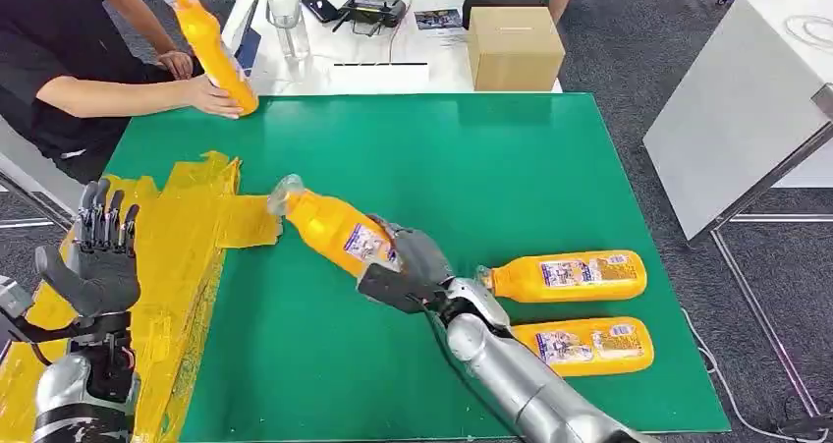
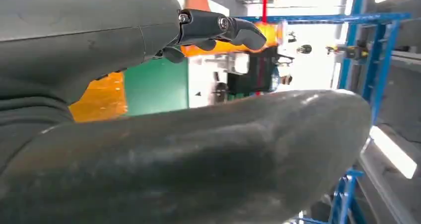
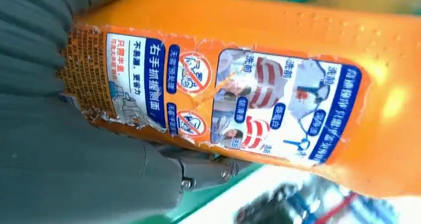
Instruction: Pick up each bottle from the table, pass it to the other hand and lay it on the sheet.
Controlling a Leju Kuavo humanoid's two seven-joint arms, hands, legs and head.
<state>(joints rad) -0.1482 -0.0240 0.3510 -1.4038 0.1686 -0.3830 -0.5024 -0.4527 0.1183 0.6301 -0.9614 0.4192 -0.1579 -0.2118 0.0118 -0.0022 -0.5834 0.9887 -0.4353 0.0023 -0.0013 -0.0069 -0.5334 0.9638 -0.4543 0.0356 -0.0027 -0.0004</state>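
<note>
While the right robot hand (image 1: 411,266) grips an orange bottle (image 1: 334,229) around its lower body, the bottle hangs lifted above the green tabletop (image 1: 491,168), tilted, its capped neck pointing up and away toward the robot's left. The close view from that wrist shows grey fingers (image 3: 198,172) wrapped under the labelled flank of the bottle (image 3: 248,95).

Over on the left, the left robot hand (image 1: 98,256) stands raised above the yellow sheet (image 1: 187,237), fingers upright and spread, holding nothing; the left wrist view shows its fingers (image 2: 218,28) uncurled.

What matters next, I'd judge, is that the bottle's long axis runs from the right robot hand toward the left one, neck end leading. The two hands are well apart, so either arm must close that gap before a pass. The free neck half is the part the left robot hand could take.

Two more bottles (image 1: 565,276) lie on their sides just right of the working arm, one beside the other (image 1: 587,346). At the far edge a person's hand (image 1: 211,96) steadies another bottle (image 1: 211,45) on the tabletop.
</note>
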